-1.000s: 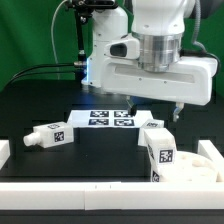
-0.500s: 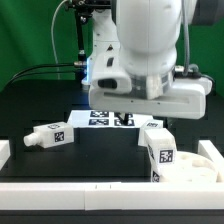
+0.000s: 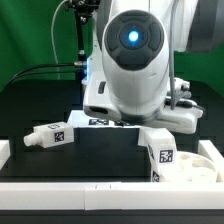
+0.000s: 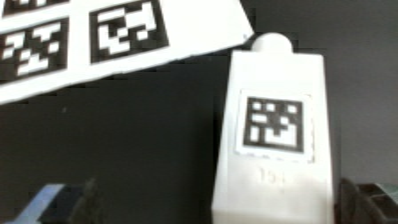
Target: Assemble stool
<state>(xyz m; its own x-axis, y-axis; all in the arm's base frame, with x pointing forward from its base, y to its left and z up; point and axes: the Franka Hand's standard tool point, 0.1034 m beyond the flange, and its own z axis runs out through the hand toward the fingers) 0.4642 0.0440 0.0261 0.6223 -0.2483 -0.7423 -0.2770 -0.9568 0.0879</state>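
Note:
In the wrist view a white stool leg (image 4: 270,125) with a square black-and-white tag lies on the black table. My gripper (image 4: 217,205) is open, one finger (image 4: 71,205) on each side of the leg's near end, apart from it. In the exterior view this seems to be the tagged leg (image 3: 158,150) at the right, just below my arm; the fingers are hidden there. A second leg (image 3: 50,134) lies at the left. The round seat's rim (image 3: 208,162) shows at the lower right.
The marker board (image 4: 89,40) lies right beside the leg's far end; only a strip of the board (image 3: 100,122) shows under the arm in the exterior view. A low white wall (image 3: 90,188) runs along the table's front edge.
The arm has swung toward the camera and come down, so that it now covers most of the marker board and hides the fingers. The legs and seat have not moved.

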